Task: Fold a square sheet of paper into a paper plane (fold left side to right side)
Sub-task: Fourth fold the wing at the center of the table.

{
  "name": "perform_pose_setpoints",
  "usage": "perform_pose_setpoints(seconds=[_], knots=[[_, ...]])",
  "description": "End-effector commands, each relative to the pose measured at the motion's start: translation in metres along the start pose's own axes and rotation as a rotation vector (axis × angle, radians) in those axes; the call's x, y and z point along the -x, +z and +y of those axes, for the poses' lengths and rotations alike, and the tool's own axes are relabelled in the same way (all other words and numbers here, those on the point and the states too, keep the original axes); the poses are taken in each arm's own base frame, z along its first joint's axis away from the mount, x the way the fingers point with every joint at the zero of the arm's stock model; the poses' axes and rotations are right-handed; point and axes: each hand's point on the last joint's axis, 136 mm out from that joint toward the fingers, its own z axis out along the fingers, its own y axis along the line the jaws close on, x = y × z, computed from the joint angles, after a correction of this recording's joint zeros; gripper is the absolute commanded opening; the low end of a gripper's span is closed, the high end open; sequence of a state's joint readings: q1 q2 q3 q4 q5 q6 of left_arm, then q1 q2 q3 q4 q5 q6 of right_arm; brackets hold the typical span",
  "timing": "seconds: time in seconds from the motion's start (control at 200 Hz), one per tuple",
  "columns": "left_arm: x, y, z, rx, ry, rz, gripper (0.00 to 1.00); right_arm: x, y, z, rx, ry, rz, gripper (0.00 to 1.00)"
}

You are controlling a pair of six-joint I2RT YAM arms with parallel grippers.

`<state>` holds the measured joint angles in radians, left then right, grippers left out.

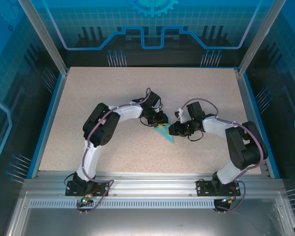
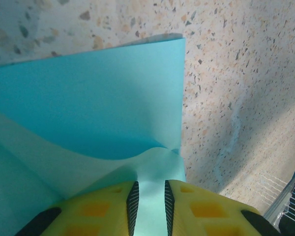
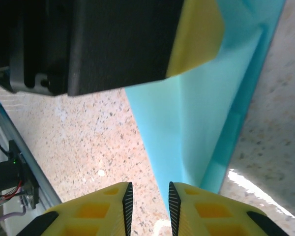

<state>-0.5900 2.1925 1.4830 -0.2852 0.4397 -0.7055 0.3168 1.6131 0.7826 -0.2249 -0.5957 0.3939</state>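
Note:
The square sheet of paper [image 1: 163, 132] lies at the table's middle as a small light-blue creased triangle between both grippers. My left gripper [image 1: 156, 120] stands on its far end. In the left wrist view the paper [image 2: 88, 98] spreads flat ahead, and a paler flap buckles up into the narrow gap of the left gripper [image 2: 149, 209], face-on and not pinched. My right gripper [image 1: 175, 129] is at the paper's right edge. In the right wrist view its jaws [image 3: 149, 209] are slightly apart over bare table, with the paper's [image 3: 201, 118] edge running along its right finger [image 3: 187, 206].
The speckled table [image 1: 88, 108] has free room all round the paper. Blue rails border it left and right, and a metal rail [image 1: 147, 179] with the arm bases runs along the near edge. The left gripper's black body [image 3: 113, 44] hangs close over the paper.

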Motion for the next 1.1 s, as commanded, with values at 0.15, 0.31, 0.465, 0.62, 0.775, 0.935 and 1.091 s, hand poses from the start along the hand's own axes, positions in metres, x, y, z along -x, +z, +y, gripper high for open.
perform_pose_setpoints(seconds=[0.15, 0.31, 0.465, 0.62, 0.775, 0.935, 1.091], knots=[[-0.022, 0.019, 0.044, 0.13, -0.051, 0.053, 0.27, -0.017, 0.015, -0.003, 0.0, 0.037, 0.077, 0.27], [-0.021, 0.018, 0.044, 0.134, -0.05, 0.051, 0.27, -0.031, 0.02, -0.019, -0.067, 0.085, 0.121, 0.27], [-0.021, 0.018, 0.046, 0.143, -0.048, 0.051, 0.27, -0.043, 0.02, -0.03, -0.128, 0.102, 0.156, 0.26], [-0.02, 0.017, 0.048, 0.151, -0.049, 0.05, 0.27, -0.057, 0.019, -0.037, -0.165, 0.122, 0.197, 0.26], [-0.019, 0.017, 0.049, 0.154, -0.052, 0.047, 0.26, -0.072, 0.017, -0.043, -0.197, 0.148, 0.238, 0.23], [-0.017, 0.016, 0.052, 0.159, -0.058, 0.043, 0.26, -0.09, 0.013, -0.045, -0.223, 0.152, 0.28, 0.2], [-0.017, 0.015, 0.053, 0.159, -0.058, 0.043, 0.26, -0.105, 0.006, -0.046, -0.234, 0.147, 0.305, 0.16]])
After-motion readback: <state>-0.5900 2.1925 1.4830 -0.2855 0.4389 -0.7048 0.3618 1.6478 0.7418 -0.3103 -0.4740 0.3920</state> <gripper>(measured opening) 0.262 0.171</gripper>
